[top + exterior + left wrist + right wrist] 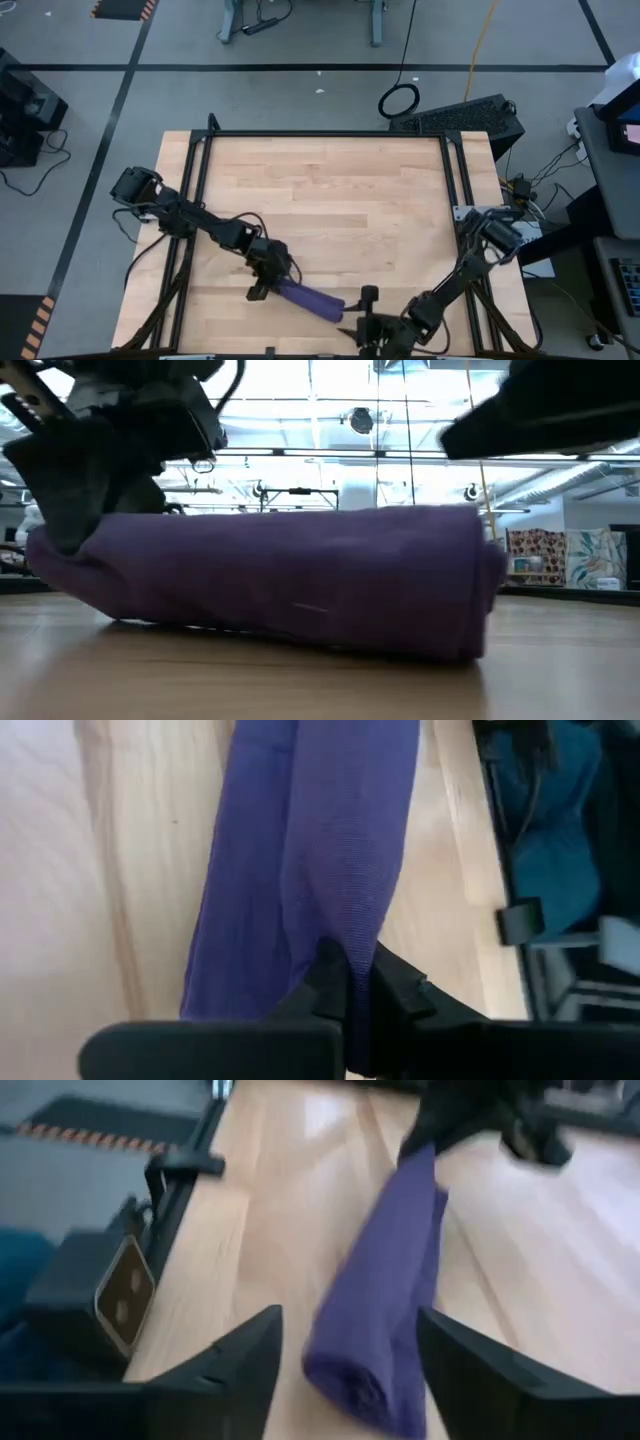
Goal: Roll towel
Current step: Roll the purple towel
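The purple towel (312,298) lies rolled into a long roll near the table's near edge; it fills the low view (300,575). My left gripper (268,285) is at the roll's left end, shut on the cloth (362,985). My right gripper (358,312) is open at the roll's right end. In the right wrist view its fingers (240,1355) stand on either side of that end (365,1365) without touching it. My left gripper pinches a fold of cloth at the roll's left end (345,935) between its two fingers. The fingers come from above, slanting down (70,490), and point along the roll. The roll lies on the table, stretched out away from the fingers.
The table's black frame rail (180,1170) runs close by the roll at the near edge. A wide bare stretch of wooden tabletop (330,190) lies on the far side of the roll. A black box (465,118) stands beyond the table's far right corner.
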Robot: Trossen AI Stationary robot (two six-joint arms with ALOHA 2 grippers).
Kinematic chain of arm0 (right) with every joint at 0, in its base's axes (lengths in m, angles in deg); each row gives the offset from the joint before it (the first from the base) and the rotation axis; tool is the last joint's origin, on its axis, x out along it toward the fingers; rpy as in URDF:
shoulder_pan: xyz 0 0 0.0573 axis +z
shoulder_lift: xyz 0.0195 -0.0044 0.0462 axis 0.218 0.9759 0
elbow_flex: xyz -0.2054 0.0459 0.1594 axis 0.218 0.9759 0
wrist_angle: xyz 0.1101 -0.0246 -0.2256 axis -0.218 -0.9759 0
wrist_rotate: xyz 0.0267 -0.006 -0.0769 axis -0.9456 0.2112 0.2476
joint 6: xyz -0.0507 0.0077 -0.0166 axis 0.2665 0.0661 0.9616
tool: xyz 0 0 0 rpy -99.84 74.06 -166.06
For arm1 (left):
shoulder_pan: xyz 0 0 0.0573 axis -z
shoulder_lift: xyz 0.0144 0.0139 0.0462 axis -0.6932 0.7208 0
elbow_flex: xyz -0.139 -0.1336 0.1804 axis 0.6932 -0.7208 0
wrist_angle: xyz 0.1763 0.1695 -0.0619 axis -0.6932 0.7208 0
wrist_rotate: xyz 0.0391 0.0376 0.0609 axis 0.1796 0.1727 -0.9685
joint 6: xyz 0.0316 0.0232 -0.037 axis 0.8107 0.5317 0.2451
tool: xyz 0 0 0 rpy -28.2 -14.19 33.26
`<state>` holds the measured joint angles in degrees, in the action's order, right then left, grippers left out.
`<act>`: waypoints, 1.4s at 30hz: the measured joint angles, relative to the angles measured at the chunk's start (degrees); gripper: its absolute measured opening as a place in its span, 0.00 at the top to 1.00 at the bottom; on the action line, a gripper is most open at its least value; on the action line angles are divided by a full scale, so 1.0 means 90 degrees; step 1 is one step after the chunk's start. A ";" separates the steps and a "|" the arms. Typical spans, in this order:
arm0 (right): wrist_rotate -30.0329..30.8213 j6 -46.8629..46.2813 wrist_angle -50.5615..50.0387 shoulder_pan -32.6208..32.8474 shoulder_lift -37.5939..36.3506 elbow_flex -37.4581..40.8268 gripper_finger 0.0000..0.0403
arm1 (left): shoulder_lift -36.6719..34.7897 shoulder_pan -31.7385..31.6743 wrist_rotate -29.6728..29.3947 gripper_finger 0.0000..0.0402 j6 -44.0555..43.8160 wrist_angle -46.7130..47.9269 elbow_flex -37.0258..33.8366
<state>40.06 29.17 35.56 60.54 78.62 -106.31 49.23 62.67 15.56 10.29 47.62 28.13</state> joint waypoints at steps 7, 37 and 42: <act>0.0536 0.0115 0.1183 0.0039 0.0843 0.0005 0.32 | 0.0185 -0.0363 0.0577 0.96 -0.0715 0.0002 -0.0005; 0.0372 0.0134 0.0737 -0.0406 0.1172 -0.0017 0.31 | 0.0593 -0.0421 0.1240 0.97 -0.0635 -0.0192 0.0000; 0.0471 -0.0257 0.0698 -0.0515 0.1181 -0.0015 0.45 | 0.0593 -0.0418 0.1247 0.95 -0.0631 -0.0185 0.0000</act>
<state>44.30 26.86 41.84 55.91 89.25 -106.44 54.57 58.91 26.78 4.61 45.96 28.13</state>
